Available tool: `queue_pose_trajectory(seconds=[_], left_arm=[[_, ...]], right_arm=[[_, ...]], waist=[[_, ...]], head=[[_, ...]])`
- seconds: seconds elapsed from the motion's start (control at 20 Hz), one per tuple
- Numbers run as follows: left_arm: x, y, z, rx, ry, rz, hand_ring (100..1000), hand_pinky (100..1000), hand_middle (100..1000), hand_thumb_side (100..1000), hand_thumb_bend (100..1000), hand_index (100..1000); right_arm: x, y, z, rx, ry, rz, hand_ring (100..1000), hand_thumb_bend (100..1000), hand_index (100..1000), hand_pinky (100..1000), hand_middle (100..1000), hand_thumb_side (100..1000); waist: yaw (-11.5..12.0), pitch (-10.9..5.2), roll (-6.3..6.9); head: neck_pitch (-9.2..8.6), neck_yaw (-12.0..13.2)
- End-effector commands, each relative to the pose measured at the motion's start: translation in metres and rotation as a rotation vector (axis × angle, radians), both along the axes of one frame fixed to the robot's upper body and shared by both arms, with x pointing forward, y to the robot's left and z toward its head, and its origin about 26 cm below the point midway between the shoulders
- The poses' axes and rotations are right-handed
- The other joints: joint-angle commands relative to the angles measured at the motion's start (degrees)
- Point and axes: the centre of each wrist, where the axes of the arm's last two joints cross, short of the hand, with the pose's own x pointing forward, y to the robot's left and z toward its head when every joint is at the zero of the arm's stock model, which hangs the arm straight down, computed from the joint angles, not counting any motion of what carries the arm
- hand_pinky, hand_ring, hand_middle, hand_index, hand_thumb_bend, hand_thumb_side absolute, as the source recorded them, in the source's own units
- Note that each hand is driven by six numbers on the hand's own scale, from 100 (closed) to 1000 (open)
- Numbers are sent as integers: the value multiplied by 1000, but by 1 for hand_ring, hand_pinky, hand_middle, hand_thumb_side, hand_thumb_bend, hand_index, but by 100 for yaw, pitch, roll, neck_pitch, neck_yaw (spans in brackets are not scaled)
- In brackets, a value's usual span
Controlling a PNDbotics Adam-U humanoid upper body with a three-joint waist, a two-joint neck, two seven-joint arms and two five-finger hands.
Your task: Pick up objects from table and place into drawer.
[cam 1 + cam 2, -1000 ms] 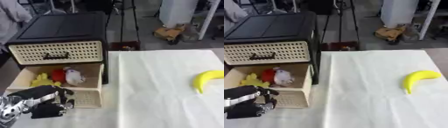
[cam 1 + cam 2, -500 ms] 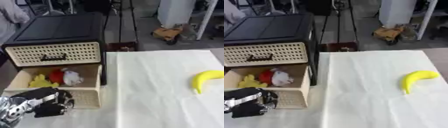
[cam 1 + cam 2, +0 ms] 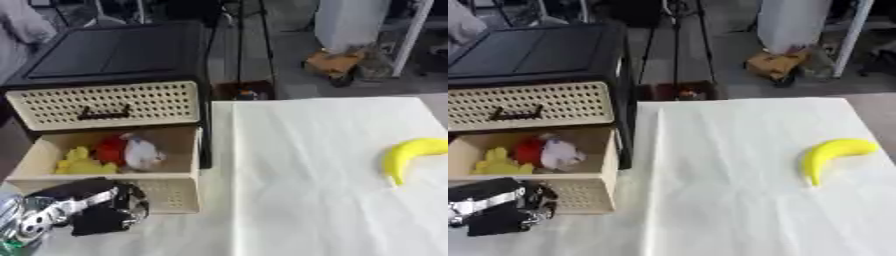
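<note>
Left eye view shows a white cloth (image 3: 306, 190) covering the table, with a yellow banana (image 3: 408, 156) lying near its right edge. At lower left, the left hand (image 3: 92, 212) rests with fingers curled, empty, before the open drawer (image 3: 109, 177) (yellow, red and pale items inside). Cluttered floor lies beyond.

Lab or workshop: tripod legs (image 3: 238, 45), cluttered floor.
</note>
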Motion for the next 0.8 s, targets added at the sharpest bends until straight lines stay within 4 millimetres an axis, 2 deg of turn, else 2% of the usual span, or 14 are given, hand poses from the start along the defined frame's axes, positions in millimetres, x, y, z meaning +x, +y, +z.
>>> queue_pose_trajectory(seconds=[0.05,0.45,0.8], left_arm=[[-1,1,9,-3,0,19,206,100,815,1000,100,1000],[0,2,16,-55,-74,21,201,100,840,1000,100,1000],[1,3,22,-97,-120,31,192,100,823,1000,100,1000]], right_arm=[[-6,-1,9,-12,-29,-5,681,100,660,697,509,831],[-5,-1,8,-7,-26,-6,680,100,658,697,508,831],[-5,-1,8,-4,-23,-7,680,100,658,697,507,830]], waist=[[-24,-97,-21],[-43,-84,-5],[-33,-62,7]], head=[[-97,-10],[-115,-13],[-85,-27]])
